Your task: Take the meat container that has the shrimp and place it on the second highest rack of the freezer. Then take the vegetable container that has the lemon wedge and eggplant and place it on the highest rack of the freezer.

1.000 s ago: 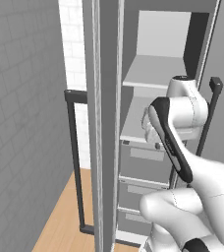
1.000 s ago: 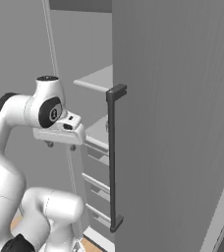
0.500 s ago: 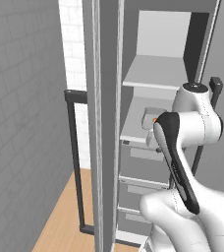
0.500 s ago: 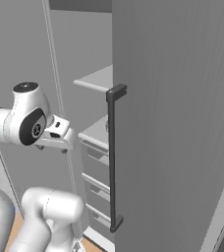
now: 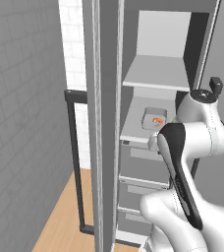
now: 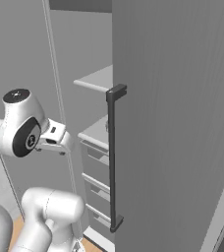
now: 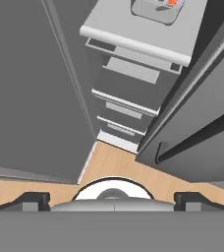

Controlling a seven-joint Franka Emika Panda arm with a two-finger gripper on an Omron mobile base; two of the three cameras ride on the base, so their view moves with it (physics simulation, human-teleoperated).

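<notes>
The meat container (image 5: 154, 118), a small grey box with orange shrimp in it, rests on the second rack from the top (image 5: 136, 129) of the open freezer. It also shows at the top of the hand view (image 7: 157, 7), on that rack's grey surface. My gripper (image 7: 113, 199) is open and empty, drawn back from the freezer and looking down past the drawers to the wooden floor. From the right base camera the gripper (image 6: 60, 142) hangs left of the shelves, clear of them. The highest rack (image 5: 158, 73) is bare. The vegetable container is out of view.
Several grey drawers (image 7: 126, 101) stack below the racks. A closed door (image 6: 173, 123) with a dark vertical handle (image 6: 114, 157) stands close on the right. Another door edge (image 5: 104, 123) with a dark handle (image 5: 74, 162) stands left. My own arm (image 5: 182, 162) blocks part of the opening.
The hand has drawn back out of the freezer, away from the rack and downward. The shrimp container stays on the rack. The jaws stay open.
</notes>
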